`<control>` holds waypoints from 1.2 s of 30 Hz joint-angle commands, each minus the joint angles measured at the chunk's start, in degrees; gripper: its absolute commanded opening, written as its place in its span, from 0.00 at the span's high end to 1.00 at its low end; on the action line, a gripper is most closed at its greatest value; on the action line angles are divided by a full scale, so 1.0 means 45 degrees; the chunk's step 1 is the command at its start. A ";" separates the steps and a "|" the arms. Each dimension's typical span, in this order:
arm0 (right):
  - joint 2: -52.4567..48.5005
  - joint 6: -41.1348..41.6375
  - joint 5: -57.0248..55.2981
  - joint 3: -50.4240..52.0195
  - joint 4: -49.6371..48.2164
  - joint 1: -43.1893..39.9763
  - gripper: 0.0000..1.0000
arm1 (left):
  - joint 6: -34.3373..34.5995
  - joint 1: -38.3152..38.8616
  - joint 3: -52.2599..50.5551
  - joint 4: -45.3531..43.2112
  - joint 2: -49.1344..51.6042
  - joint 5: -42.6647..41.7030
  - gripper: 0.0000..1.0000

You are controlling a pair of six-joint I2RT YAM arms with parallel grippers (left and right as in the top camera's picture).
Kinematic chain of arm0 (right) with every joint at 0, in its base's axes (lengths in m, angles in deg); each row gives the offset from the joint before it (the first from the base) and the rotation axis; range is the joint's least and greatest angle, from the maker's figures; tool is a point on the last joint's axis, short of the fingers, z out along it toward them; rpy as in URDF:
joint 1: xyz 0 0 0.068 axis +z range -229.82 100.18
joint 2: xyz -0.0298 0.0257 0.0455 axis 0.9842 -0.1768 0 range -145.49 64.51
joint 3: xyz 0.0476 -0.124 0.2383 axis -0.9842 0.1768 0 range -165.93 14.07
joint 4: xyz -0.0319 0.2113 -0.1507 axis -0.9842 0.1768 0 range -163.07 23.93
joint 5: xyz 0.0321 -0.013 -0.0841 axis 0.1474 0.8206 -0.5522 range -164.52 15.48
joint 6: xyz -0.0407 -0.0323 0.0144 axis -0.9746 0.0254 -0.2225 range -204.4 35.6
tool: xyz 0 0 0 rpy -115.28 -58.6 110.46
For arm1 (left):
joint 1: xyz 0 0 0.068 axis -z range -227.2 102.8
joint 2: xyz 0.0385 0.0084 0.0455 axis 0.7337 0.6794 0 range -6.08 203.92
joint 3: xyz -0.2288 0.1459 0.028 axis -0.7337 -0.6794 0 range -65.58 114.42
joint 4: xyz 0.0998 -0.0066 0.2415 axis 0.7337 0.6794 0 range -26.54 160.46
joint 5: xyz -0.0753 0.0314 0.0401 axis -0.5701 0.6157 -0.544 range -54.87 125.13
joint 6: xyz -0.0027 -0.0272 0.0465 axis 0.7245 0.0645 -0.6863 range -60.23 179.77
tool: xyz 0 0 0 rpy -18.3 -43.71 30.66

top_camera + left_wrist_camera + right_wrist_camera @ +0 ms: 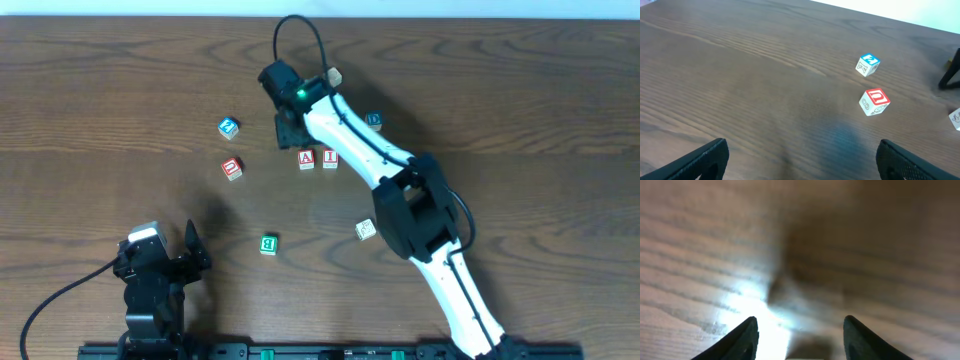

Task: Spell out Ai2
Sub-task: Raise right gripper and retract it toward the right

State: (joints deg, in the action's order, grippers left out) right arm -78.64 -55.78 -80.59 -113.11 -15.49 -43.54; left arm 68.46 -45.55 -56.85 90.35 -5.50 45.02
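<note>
The red-edged A cube and the red-edged I cube stand side by side at mid-table. The blue-edged 2 cube lies apart, to their left. My right gripper hovers low over the wood just up-left of the A cube, jaws apart with only bare table between them. A pale sliver shows at the bottom edge of the right wrist view. My left gripper rests wide open near the front left, holding nothing.
A red-edged cube with a round letter sits below the 2 cube. A green-edged cube, a pale cube and a blue-edged cube lie scattered around the right arm.
</note>
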 commanded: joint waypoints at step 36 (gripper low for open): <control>1.0530 -0.1321 -0.1933 0.5192 0.1307 -0.1889 0.32 | -0.0219 -0.0029 -0.0248 0.0049 -0.0078 0.0219 0.05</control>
State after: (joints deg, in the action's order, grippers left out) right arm -40.17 -62.27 -88.15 -97.13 -8.28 -51.96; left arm 68.46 -45.55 -56.85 90.31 -5.50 45.04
